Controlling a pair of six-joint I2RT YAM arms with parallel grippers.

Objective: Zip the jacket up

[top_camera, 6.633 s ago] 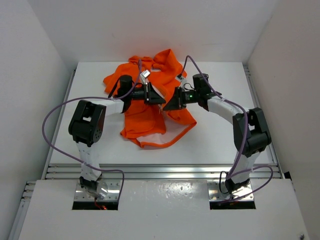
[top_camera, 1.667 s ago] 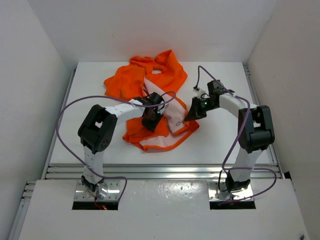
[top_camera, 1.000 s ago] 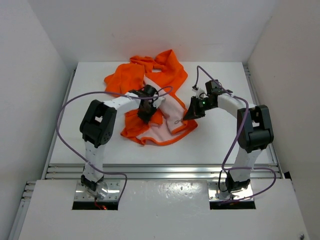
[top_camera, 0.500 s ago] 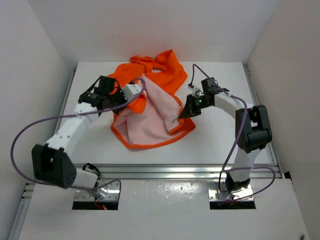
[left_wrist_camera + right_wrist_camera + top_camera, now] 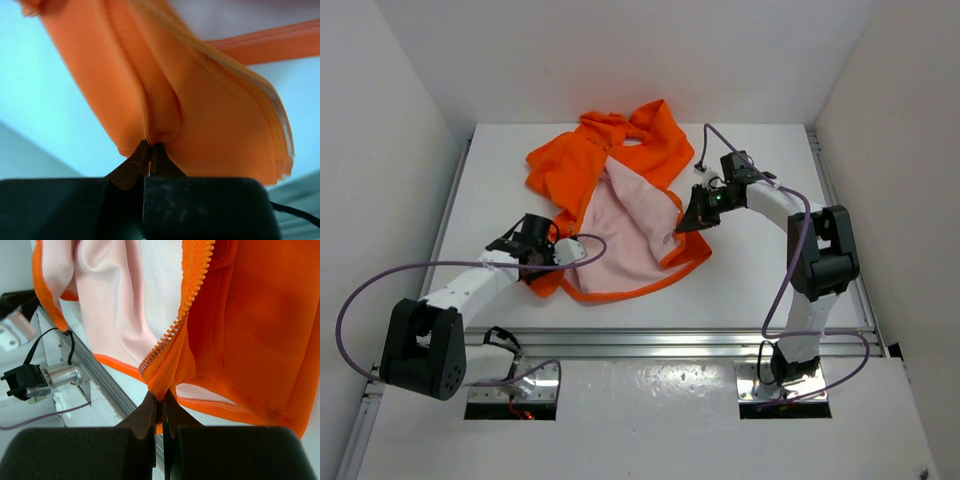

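Left gripper (image 5: 150,151) clenched on an orange edge fold of the jacket (image 5: 658,140), fingertips half buried in cloth, wrist view blurry. Right gripper (image 5: 160,401) pinching the front edge just below one zipper tooth row (image 5: 186,290); other zipper side can't be made out. One jacket, spread lining-up between both grippers on table (image 5: 770,280)

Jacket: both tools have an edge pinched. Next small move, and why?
Probably open the left tool to let go of the edge, then grip it anew. The jacket lies open, lining up; the right tool pinches the corner below the zipper teeth, so the edges must still meet.
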